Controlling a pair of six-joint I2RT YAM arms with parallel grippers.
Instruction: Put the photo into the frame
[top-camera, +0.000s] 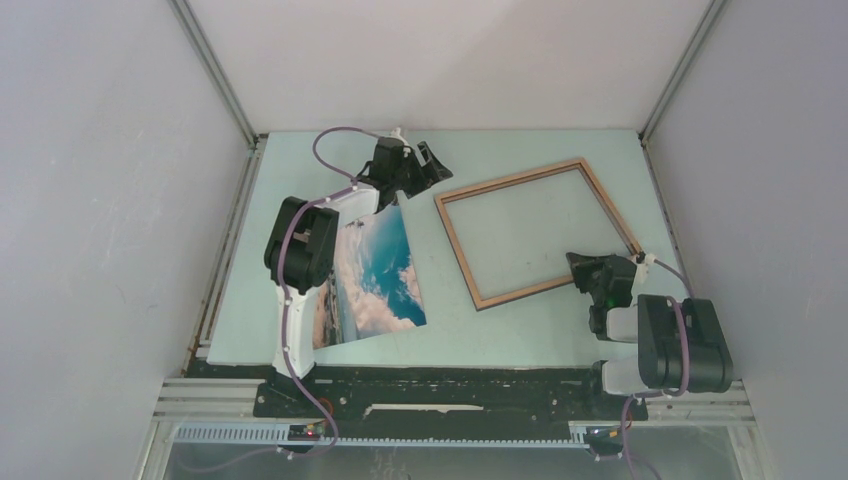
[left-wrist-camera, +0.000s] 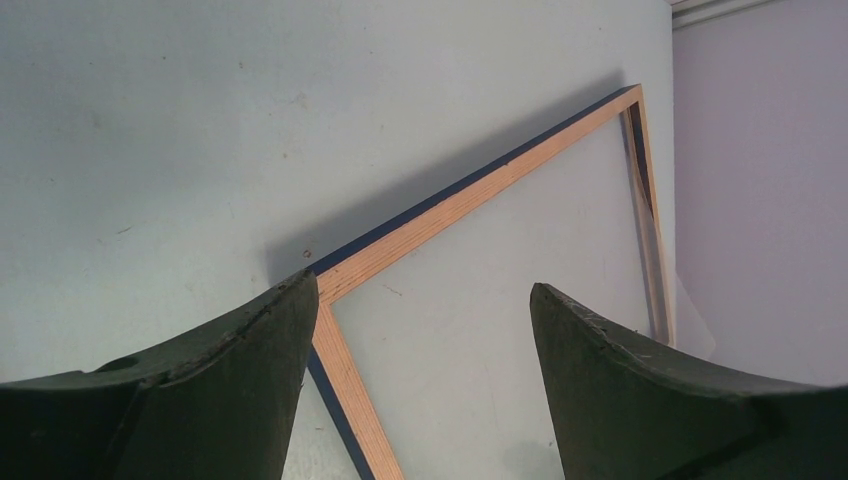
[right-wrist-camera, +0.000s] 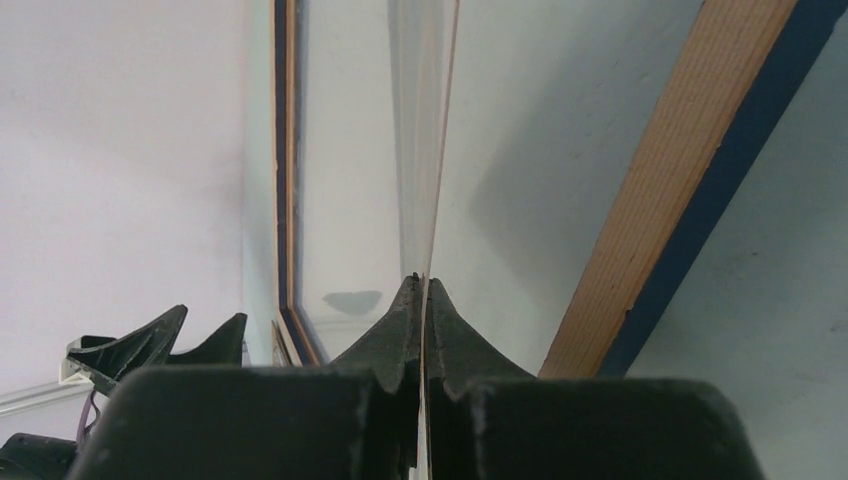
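Observation:
The photo (top-camera: 385, 270), a beach print, lies on the table at the left, partly under my left arm. The light-brown wooden frame (top-camera: 510, 180) lies to its right, with the table showing through it. My left gripper (top-camera: 428, 165) is open and empty above the frame's far left corner (left-wrist-camera: 470, 195). My right gripper (top-camera: 597, 272) is at the frame's near right corner. In the right wrist view it (right-wrist-camera: 422, 280) is shut on a thin clear-looking sheet (right-wrist-camera: 430, 150) seen edge-on, beside the frame's rail (right-wrist-camera: 670, 170).
The pale green table (top-camera: 560, 340) is boxed in by white walls at the left, back and right. Metal rails run along its left edge and in front of the arm bases. The frame's right corner lies close to the right wall.

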